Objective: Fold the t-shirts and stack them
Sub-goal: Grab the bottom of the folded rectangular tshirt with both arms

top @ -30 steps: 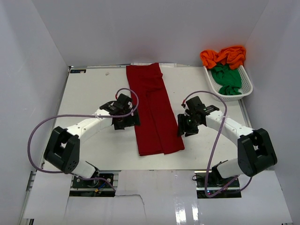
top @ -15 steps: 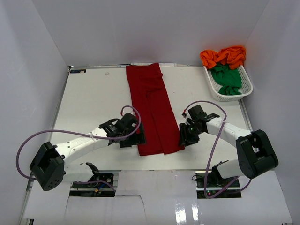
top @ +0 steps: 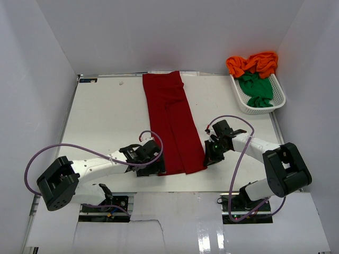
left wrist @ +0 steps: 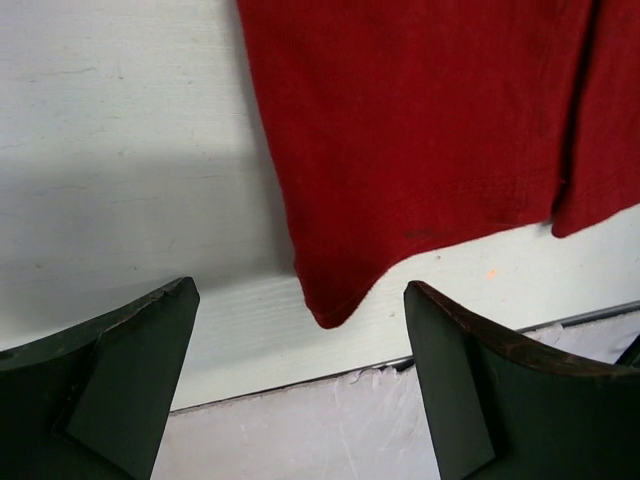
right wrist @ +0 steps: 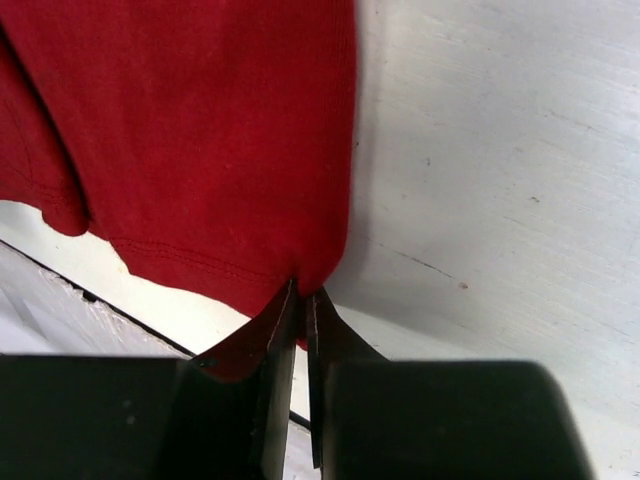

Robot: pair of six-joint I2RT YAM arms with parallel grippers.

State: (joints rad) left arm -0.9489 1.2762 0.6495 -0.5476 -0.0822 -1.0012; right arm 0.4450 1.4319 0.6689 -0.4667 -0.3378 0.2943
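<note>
Our left gripper gapes wide, a corner of the red shirt just ahead between its jaws; our right gripper pinches the other corner.

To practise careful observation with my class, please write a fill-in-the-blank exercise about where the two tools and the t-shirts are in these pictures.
1. The right tool is ____ on a near corner of the dark red t-shirt.
2. The left tool hovers at the other near corner with its jaws ____.
3. The orange t-shirt and the green t-shirt lie in the white basket at the table's far ____ corner.
Missing words: shut; open; right.
</note>
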